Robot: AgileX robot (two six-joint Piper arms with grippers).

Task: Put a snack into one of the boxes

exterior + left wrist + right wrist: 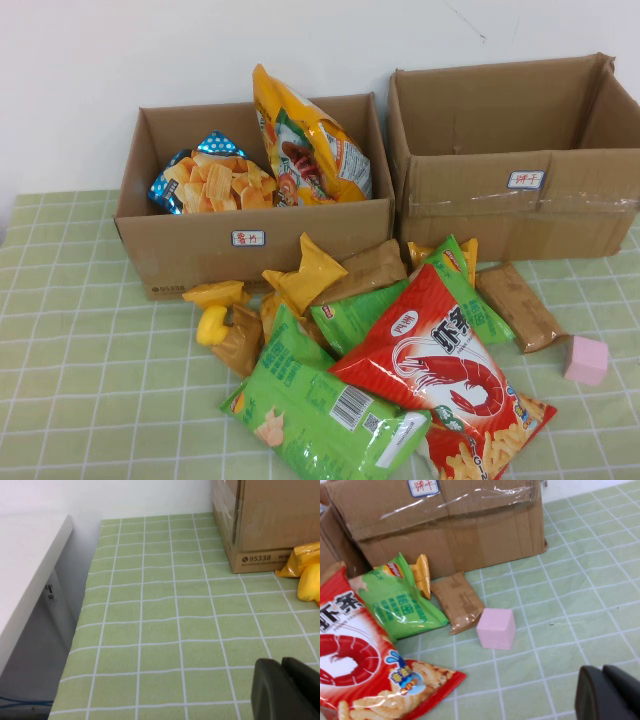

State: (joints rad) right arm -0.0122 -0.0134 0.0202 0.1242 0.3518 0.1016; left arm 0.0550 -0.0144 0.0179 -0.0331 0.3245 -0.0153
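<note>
The wide taped cardboard box [520,215] [450,525] with a small white label stands open at the back right; I see nothing in it. A pile of snacks lies in front of both boxes: a red prawn-cracker bag [440,370] [350,655], a green chip bag [320,405], a yellow packet [305,272] and a brown packet [518,305] [457,600]. My left gripper [281,663] hovers shut and empty over bare cloth, left of the pile. My right gripper [602,670] is shut and empty over the cloth near the pink cube. Neither gripper shows in the high view.
The smaller untaped box [250,240] [270,520] at the back left holds two chip bags. A yellow duck [212,325] [310,582] sits at the pile's left. A pink cube [586,360] [496,628] lies at the right. The table's left edge [75,645] drops beside a white desk [25,570].
</note>
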